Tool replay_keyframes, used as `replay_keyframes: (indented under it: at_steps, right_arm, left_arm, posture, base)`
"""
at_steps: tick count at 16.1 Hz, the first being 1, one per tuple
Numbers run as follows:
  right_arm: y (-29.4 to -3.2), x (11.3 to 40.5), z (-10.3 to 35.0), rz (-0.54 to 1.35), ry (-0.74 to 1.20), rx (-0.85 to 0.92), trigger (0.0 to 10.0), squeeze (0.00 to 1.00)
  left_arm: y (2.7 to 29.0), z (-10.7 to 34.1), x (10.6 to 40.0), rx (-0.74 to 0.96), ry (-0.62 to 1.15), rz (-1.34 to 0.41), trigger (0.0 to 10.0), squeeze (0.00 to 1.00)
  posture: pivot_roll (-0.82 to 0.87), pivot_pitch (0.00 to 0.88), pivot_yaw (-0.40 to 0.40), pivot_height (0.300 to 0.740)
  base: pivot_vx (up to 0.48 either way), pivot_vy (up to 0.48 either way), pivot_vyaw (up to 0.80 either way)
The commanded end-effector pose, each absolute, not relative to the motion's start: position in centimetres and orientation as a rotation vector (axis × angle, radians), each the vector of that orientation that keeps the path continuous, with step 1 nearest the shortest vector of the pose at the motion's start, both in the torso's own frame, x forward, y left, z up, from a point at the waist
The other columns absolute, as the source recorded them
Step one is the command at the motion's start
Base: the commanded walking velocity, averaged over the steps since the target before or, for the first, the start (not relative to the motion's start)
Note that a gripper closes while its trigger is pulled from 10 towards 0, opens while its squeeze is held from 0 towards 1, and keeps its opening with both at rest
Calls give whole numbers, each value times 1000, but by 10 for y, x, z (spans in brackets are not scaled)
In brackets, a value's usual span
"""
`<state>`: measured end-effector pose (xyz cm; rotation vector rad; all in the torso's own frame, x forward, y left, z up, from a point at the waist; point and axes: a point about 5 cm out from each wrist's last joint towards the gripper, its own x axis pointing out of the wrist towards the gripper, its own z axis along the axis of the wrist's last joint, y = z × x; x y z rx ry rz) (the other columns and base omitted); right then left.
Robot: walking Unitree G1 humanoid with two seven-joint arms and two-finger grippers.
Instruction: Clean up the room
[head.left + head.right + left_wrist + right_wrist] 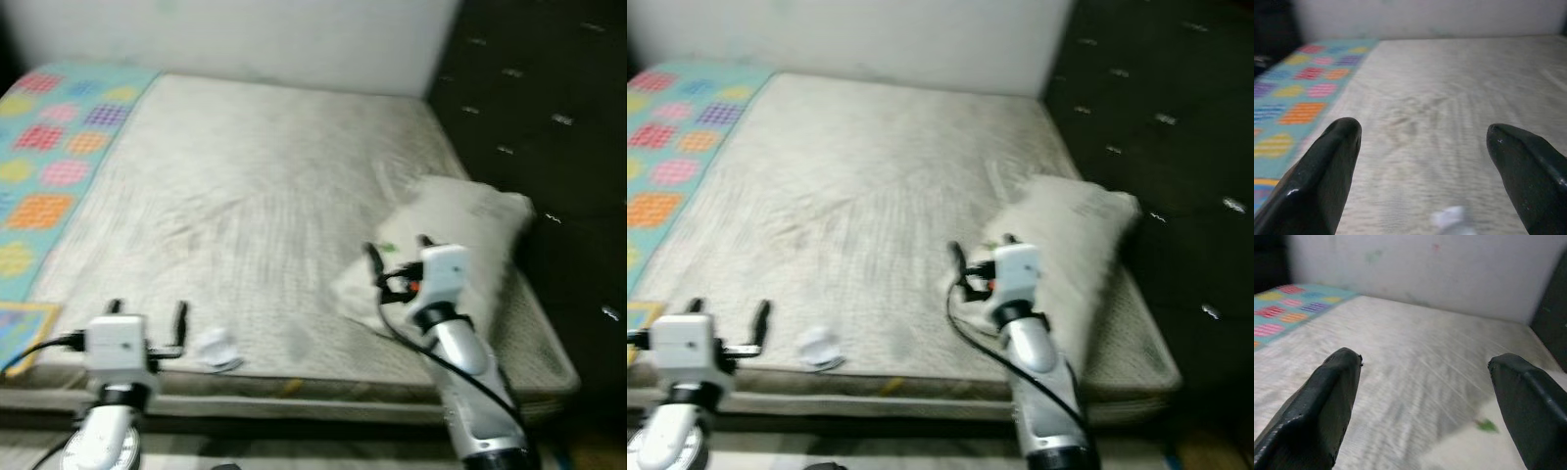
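A small crumpled white thing (217, 350) lies on the pale mattress (255, 206) near its front edge; in the left wrist view it is a blurred white thing (1452, 218) low between the fingers. My left gripper (147, 313) hovers open just left of it, holding nothing. Over the front corner of a white pillow (460, 235) on the right side of the bed, my right gripper (398, 247) is also open and empty. The right wrist view looks across the mattress, with a green mark on the pillow (1486, 425).
A patchwork blanket (49, 147) of coloured squares covers the bed's left side. A black tufted headboard (549, 117) rises on the right and a white wall (245, 34) stands behind. The mattress's front edge (294, 387) runs just ahead of my arms.
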<state>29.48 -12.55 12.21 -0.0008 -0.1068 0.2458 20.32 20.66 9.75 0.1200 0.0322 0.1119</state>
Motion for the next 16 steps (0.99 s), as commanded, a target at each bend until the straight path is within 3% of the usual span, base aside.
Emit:
replay_keyframes:
  at_steps: [1, 12, 16]
  right_arm:
    - [-140, 293, 121, 205, -103, -18, 10000, 0]
    - [-142, 294, 119, 188, -76, 11, 10000, 0]
    - [-143, 295, 120, 189, -82, 9, 10000, 0]
  left_arm:
    - [197, 97, 205, 97, 34, 80, 10000, 0]
    - [199, 96, 206, 80, 42, 88, 10000, 0]
    - [199, 96, 206, 80, 35, 97, 10000, 0]
  posture:
    - [24, 107, -99, 740]
    - [24, 111, -101, 740]
    - [27, 110, -102, 740]
  base:
    - [0, 364, 419]
    - [0, 426, 0]
    - [0, 204, -602]
